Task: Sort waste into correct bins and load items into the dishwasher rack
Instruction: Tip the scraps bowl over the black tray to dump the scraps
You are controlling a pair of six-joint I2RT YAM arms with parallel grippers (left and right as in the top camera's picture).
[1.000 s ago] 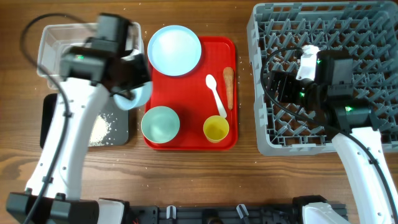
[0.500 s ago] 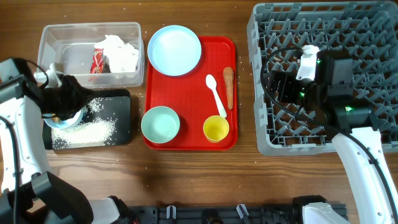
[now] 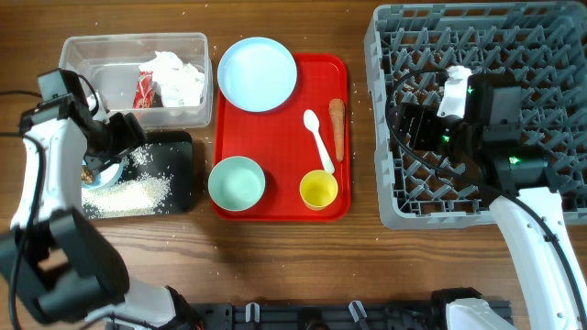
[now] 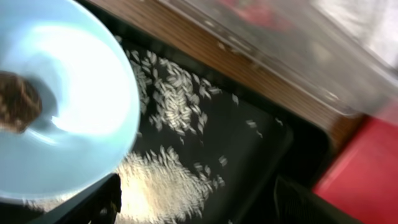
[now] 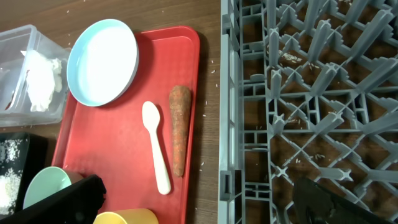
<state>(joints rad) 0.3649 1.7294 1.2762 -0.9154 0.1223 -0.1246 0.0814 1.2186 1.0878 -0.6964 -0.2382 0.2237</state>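
Left hand (image 4: 196, 193) released, blue bowl (image 4: 62, 112) at black tray's (image 4: 261, 149) left edge | right hand (image 5: 196, 186) released over rack (image 5: 311, 93) rim | bench (image 5: 210, 74) strip flanks red tray (image 5: 118, 155)

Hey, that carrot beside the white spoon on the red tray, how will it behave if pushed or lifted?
The carrot looks rounded and tapered, so a sideways push would probably roll it in a curve across the smooth red tray. It seems stiff and solid, so it should lift without bending. Its dull skin likely gives fair grip.
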